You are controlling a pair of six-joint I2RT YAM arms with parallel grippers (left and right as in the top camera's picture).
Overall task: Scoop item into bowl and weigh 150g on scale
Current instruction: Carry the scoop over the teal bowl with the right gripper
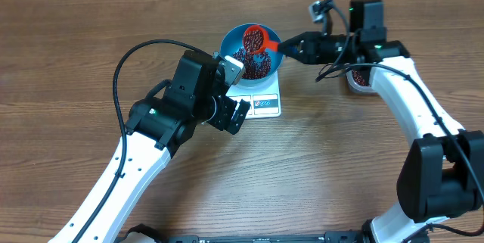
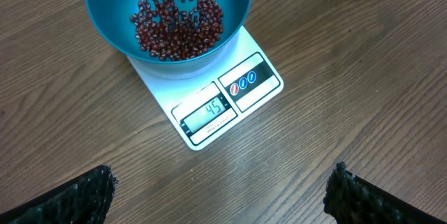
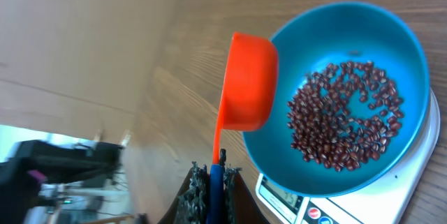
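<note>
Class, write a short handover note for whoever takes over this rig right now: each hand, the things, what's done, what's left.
Left hand: open, empty, hovering beside the scale.
Right hand: shut on the scoop handle, scoop over the bowl rim.
Bowl sits on the scale with beans inside.
Done: some beans in; scale appears to read 45.
Left: add beans until 150 g.

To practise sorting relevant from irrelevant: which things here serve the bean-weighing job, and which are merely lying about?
In use: round teal-blue bowl; small dark red-brown beans; flat white rectangular scale; orange-red plastic scoop in the shut right pincer; small clear plastic tub.
Idle: open left pincer; black cable.
</note>
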